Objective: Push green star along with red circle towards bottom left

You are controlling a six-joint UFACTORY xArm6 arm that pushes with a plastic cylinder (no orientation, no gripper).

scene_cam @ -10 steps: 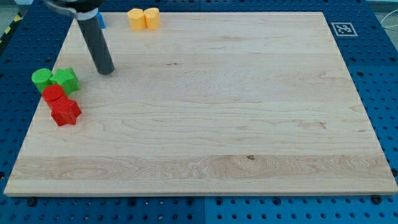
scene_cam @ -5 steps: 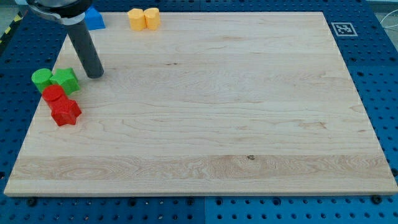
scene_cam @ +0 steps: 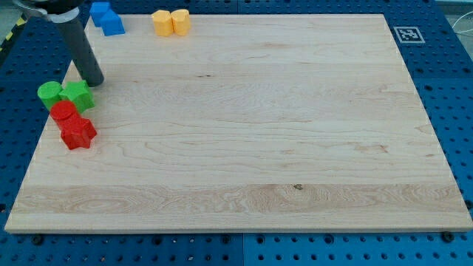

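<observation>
The green star [scene_cam: 77, 95] sits near the board's left edge, touching a green round block [scene_cam: 49, 94] on its left. The red circle [scene_cam: 63, 112] lies just below the star, against it, with a red star [scene_cam: 77, 133] touching it from below. My tip [scene_cam: 93, 83] is on the board just above and to the right of the green star, very close to it; I cannot tell whether it touches.
Two blue blocks [scene_cam: 106, 18] and two yellow-orange blocks [scene_cam: 171, 22] sit at the board's top left edge. A marker tag [scene_cam: 407, 34] is at the top right corner. The wooden board [scene_cam: 251, 133] lies on a blue perforated table.
My tip has moved to the view's left, from right of the green star to just above its right side. The blocks have not moved.
</observation>
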